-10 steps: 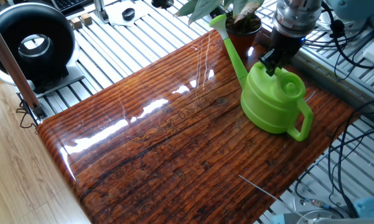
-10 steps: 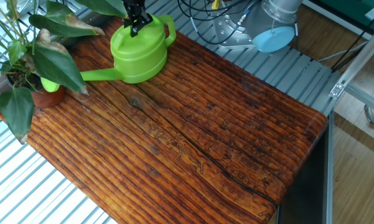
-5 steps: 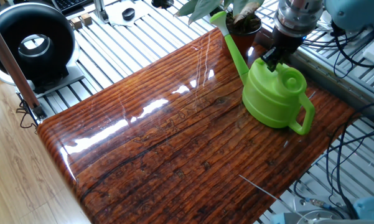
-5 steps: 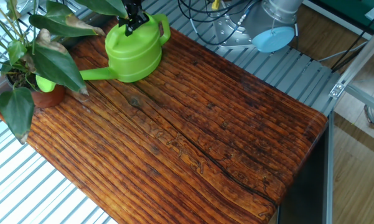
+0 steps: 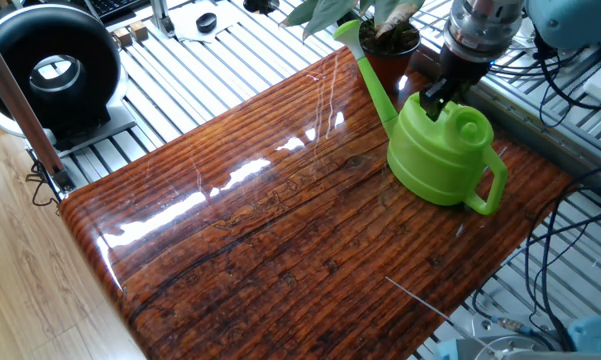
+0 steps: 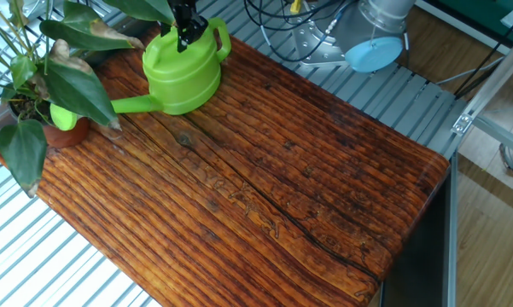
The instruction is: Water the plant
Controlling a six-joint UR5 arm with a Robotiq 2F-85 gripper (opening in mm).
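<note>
Showing terracotta pot (image 6: 66, 134), watering can (image 6: 181, 75) spout

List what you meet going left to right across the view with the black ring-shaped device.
Black ring-shaped device → wooden tabletop → plant → lime-green watering can.

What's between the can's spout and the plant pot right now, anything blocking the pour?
Nothing visible blocks it. The can is held at its top by the hand, and its spout already reaches the plant, with the tip right at the pot. Only the plant's own leaves droop over the spout tip.
</note>
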